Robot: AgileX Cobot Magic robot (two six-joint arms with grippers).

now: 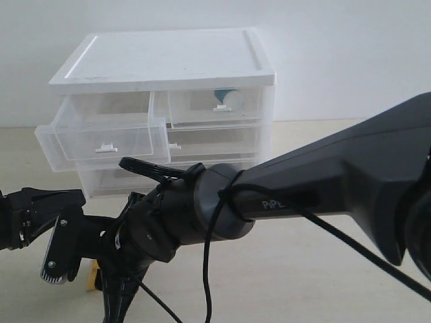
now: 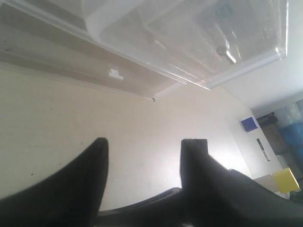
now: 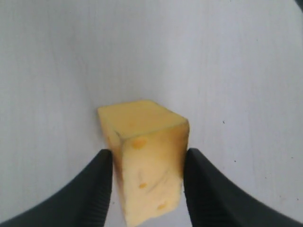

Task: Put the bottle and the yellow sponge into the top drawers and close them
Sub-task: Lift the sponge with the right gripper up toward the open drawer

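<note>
We see the right top drawer (image 1: 202,106) shut, with the bottle (image 1: 229,99) lying inside, and the left top drawer (image 1: 101,134) pulled out. On the table (image 3: 246,71), the right gripper (image 3: 147,153) pinches the yellow sponge (image 3: 144,135). The left gripper (image 2: 147,144) is about half open.

Left pincer (image 2: 147,146) jaws apart, empty. Right arm stretched across, right pincer (image 3: 149,156) clamped on yellow sponge (image 3: 142,125).

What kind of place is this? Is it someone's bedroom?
Probably not. It looks like a robot test lab: a big black robot arm works over a plain table by a bare white wall, with just a small plastic drawer cabinet to practise on.
</note>
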